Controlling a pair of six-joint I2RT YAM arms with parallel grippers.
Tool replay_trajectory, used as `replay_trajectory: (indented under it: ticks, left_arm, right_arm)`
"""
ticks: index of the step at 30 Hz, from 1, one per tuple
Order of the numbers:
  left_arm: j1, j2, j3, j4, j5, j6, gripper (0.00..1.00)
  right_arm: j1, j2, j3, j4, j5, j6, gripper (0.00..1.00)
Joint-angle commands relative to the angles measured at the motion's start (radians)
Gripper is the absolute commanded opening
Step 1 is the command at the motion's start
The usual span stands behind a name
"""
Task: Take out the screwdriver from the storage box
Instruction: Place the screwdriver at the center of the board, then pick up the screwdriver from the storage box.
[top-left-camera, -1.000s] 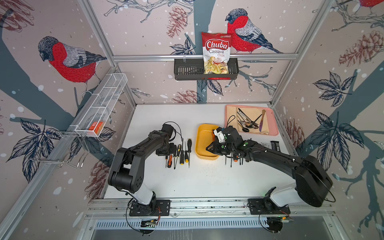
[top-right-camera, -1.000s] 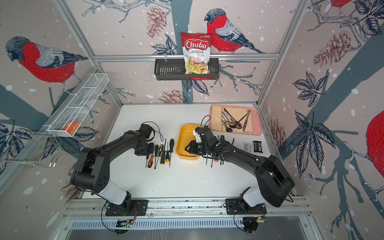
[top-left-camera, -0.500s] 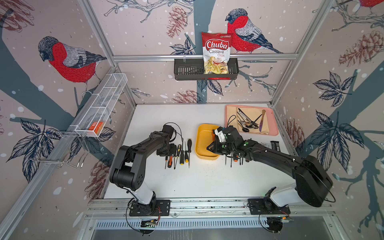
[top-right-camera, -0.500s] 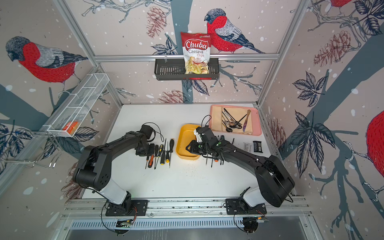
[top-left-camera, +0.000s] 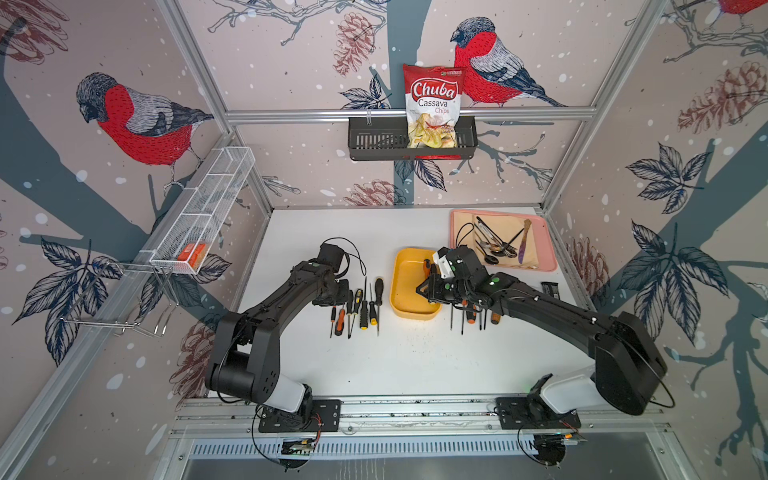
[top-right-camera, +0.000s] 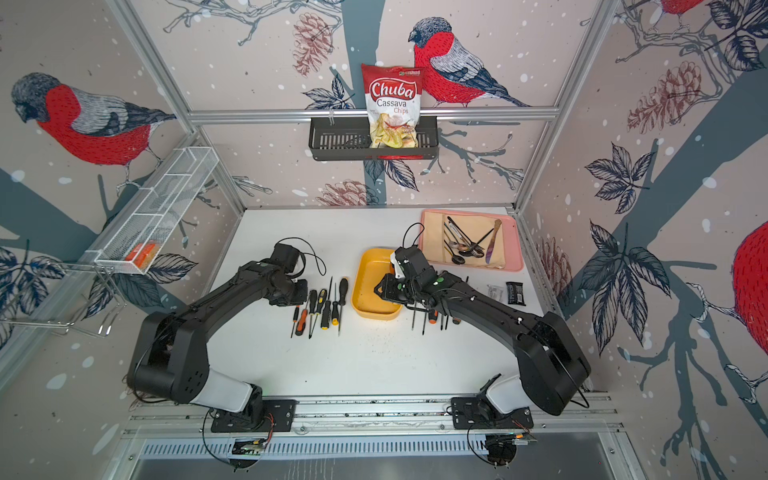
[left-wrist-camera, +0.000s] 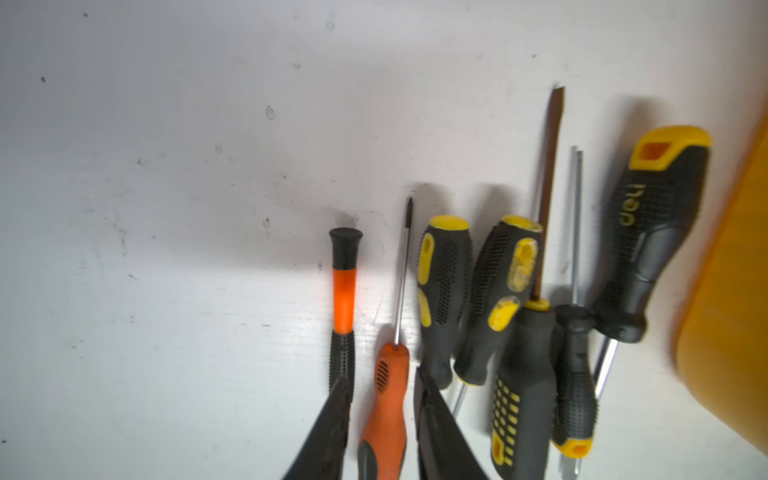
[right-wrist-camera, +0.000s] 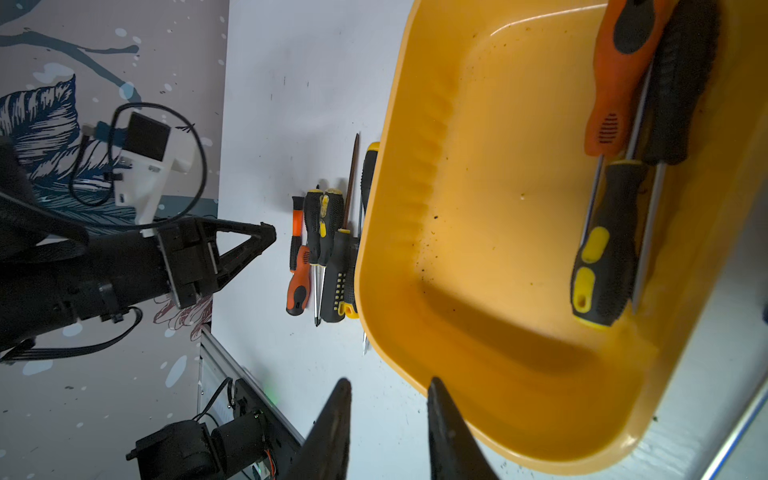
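Left end effector (left-wrist-camera: 380, 376) is low over the counter (top-left-camera: 395, 365). Its two fingers are a little apart, one on each side of an orange screwdriver (left-wrist-camera: 384, 415), and they do not squeeze it. That tool lies flat in a row of screwdrivers (top-left-camera: 357, 307) just left of the storage box (top-left-camera: 405, 274). Right end effector (right-wrist-camera: 390, 380) hangs over the box. Its fingers are a little apart too, with nothing between them. The yellow box sits flat in the middle of the counter. Three tools lie inside it, along its right wall: an orange-handled screwdriver (right-wrist-camera: 611, 104), a black screwdriver (right-wrist-camera: 681, 83) and a black and yellow screwdriver (right-wrist-camera: 602, 257). Some loose screwdrivers (top-left-camera: 469, 318) lie right of the box, under the right arm. Farther back on the right is a pink tray (top-left-camera: 546, 249) with spoons (top-left-camera: 492, 249) on it. On the far wall hangs a black basket (top-left-camera: 374, 143) holding a bag of chips (top-left-camera: 432, 108).
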Motion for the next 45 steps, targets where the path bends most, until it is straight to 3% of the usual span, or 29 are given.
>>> replay_trajectory:
  ticks: [1,14,23,45]
  left_arm:
    - [0.002,-0.042,0.011,-0.017,0.081,-0.013,0.3]
    - [-0.061,-0.207,-0.019,0.107,0.341,-0.127,0.36]
    - [-0.147,-0.213,-0.021,0.168,0.364,-0.202,0.39]
    - [-0.151,-0.164,0.023,0.199,0.389,-0.212,0.44]
  right_arm:
    - [-0.002,0.009,0.031,-0.059,0.049,-0.016,0.34]
    - [-0.035,0.185,0.252,-0.275,0.216,-0.023,0.36]
    - [-0.046,0.371,0.434,-0.385,0.298,-0.038,0.37]
    - [-0.097,0.715,0.748,-0.527,0.343,-0.078,0.36]
